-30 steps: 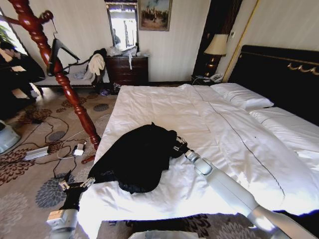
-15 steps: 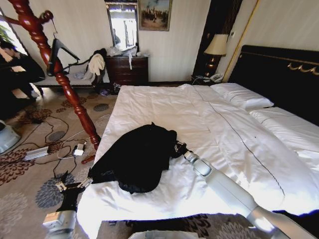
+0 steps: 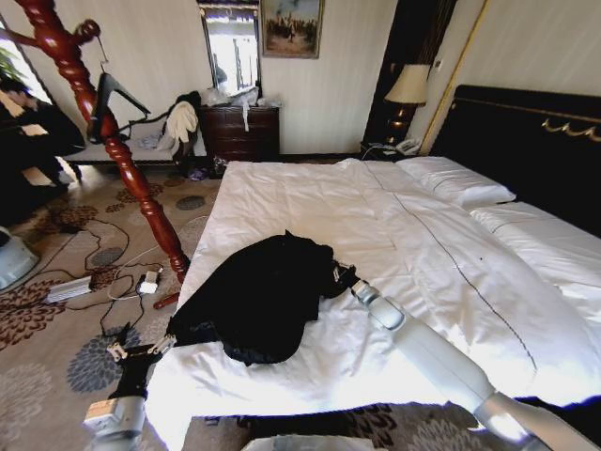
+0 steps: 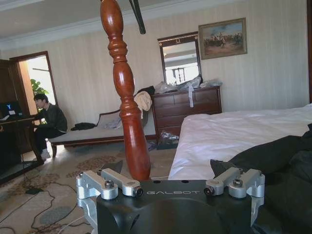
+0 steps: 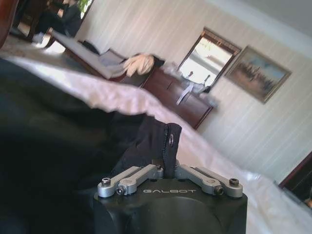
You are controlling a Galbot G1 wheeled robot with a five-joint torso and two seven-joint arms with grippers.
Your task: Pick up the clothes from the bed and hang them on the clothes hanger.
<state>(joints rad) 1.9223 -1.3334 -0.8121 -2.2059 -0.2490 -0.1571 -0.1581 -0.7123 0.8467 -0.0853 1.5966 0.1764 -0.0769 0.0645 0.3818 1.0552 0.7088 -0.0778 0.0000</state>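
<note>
Barely begun: the black garment (image 3: 258, 296) lies on the bed (image 3: 451, 272), its edge pinched in the right gripper (image 3: 340, 276); the left gripper (image 3: 141, 349) gapes beside the bed, and the hanger (image 3: 111, 94) hangs empty.

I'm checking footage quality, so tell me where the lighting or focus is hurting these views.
Head view: the black clothes read as one dark mass with folds lost; the mirror blows out. Right wrist view: the nearby clothes are blurred and the window glares. Left wrist view: the doorway is overexposed.
</note>
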